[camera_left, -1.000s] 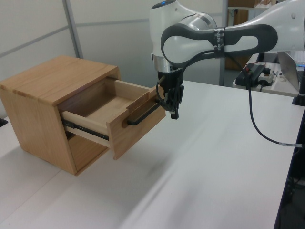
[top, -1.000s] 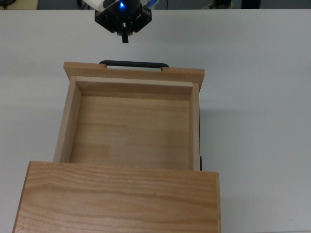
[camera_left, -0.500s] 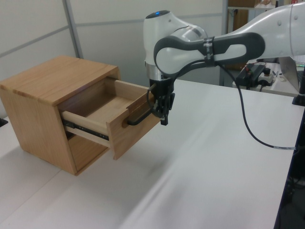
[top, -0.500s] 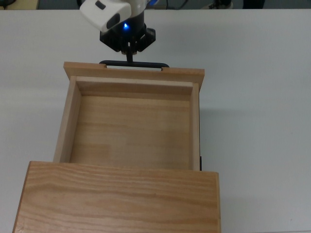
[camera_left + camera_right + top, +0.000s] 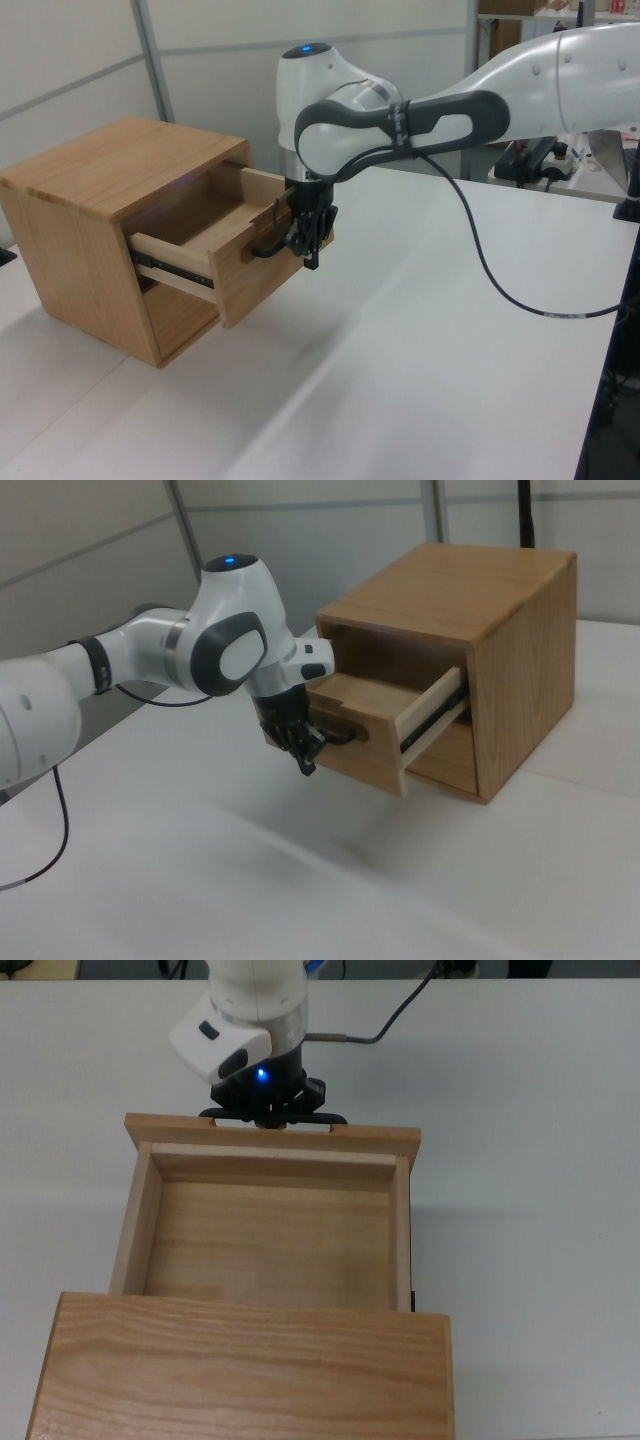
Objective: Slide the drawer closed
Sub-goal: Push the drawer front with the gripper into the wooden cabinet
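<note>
Light wooden drawer [image 5: 270, 1235], seemingly black handle [image 5: 335, 1119]

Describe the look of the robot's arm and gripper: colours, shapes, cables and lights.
The arm has rounded glossy white shells with dark grey to black bands at the joints. A small blue light glows on the white wrist housing. The gripper below it is compact and black. A thin black cable hangs from the arm in a loop.

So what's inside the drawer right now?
Nothing visible: the drawer shows only bare wood floor in the top view. Its rear part sits under the cabinet top, hidden.
</note>
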You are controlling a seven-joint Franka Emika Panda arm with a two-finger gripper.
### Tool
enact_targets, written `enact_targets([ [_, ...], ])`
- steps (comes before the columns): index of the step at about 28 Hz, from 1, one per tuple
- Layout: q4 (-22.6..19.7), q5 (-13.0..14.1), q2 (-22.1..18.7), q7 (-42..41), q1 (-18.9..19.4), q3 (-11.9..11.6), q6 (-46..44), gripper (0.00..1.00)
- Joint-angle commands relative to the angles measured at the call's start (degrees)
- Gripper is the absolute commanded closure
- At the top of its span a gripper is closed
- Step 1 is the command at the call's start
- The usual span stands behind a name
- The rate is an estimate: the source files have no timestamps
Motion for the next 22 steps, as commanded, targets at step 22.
enact_targets([
  [22, 10.9, -4.1, 10.8, 2.4, 0.4, -0.8, 18.3, 1.0],
])
